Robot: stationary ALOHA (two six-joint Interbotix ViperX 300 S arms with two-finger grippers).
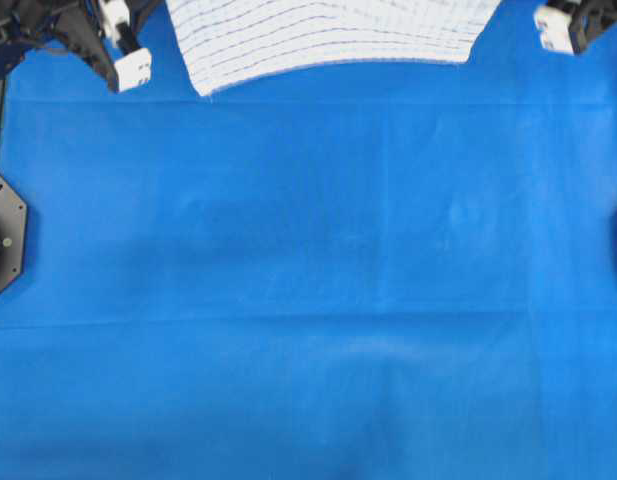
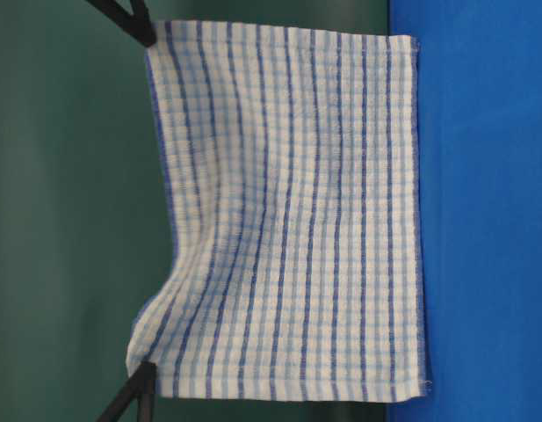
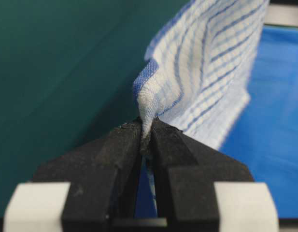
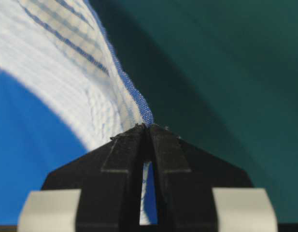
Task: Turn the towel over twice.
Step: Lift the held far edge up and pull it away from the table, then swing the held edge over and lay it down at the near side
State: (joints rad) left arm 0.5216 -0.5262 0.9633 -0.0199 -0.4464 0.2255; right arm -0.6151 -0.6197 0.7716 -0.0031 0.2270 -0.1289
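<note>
Here the towel (image 2: 288, 220) hangs above the blue tabletop (image 1: 308, 300), each upper corner pinched by the left fingers (image 3: 129, 137) and right fingers (image 4: 132, 137), both clamped tight.

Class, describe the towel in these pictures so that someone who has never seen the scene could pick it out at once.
Start from the blue table covering. At its far edge the towel hangs upright, pinched at each upper corner by the left gripper and the right gripper. It is white woven cloth crossed by thin dark-blue and light-blue stripes, unlike the plain blue covering.
</note>
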